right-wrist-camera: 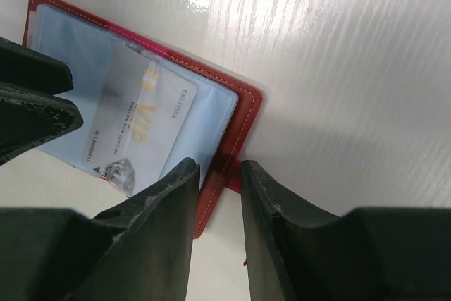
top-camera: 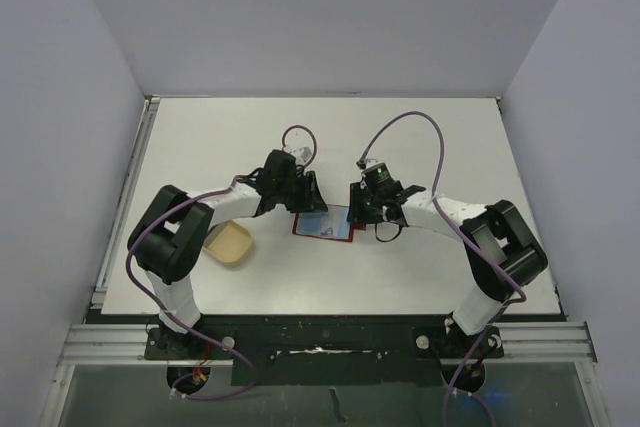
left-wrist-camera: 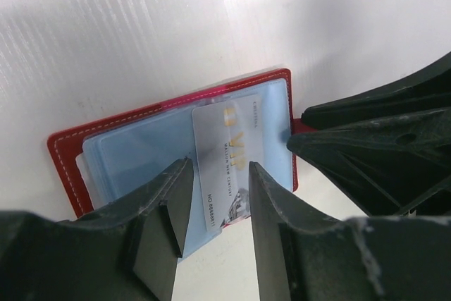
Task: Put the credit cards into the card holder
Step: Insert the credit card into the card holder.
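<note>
The red card holder (top-camera: 322, 223) lies open and flat on the white table between my two grippers, its pale blue plastic sleeves facing up. A grey credit card (left-wrist-camera: 229, 146) with gold VIP lettering lies partly in a sleeve, and its near end lies about level with the holder's edge. My left gripper (left-wrist-camera: 220, 167) is open, with one finger on each side of that end. The right gripper (right-wrist-camera: 218, 166) is open over the holder's red stitched border (right-wrist-camera: 243, 114) and snap tab. The card (right-wrist-camera: 134, 118) also shows in the right wrist view, beside the left fingers (right-wrist-camera: 32, 114).
A tan oval dish (top-camera: 228, 243) sits on the table left of the holder, close to the left arm. The right gripper's fingers (left-wrist-camera: 366, 139) show at the holder's far edge in the left wrist view. Grey walls enclose the table on three sides.
</note>
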Available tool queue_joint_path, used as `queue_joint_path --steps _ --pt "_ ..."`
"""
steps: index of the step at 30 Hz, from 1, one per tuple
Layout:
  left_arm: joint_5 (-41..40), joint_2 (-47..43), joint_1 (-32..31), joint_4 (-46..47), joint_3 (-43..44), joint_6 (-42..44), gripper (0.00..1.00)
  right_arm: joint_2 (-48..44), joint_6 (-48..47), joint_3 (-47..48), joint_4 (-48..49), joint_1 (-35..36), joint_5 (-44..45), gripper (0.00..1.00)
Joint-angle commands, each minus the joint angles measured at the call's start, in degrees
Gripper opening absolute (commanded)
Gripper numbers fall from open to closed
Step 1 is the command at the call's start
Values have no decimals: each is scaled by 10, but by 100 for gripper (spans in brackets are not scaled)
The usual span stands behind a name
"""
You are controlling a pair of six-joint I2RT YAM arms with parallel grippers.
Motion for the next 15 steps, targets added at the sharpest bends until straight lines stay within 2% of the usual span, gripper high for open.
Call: queue_joint_path --steps 1,15 --pt "-1 -17 -6 10 -4 7 36 -29 11 -15 13 3 -10 31" --pt "27 18 -40 94 -39 -41 33 -2 20 -36 33 3 -26 25"
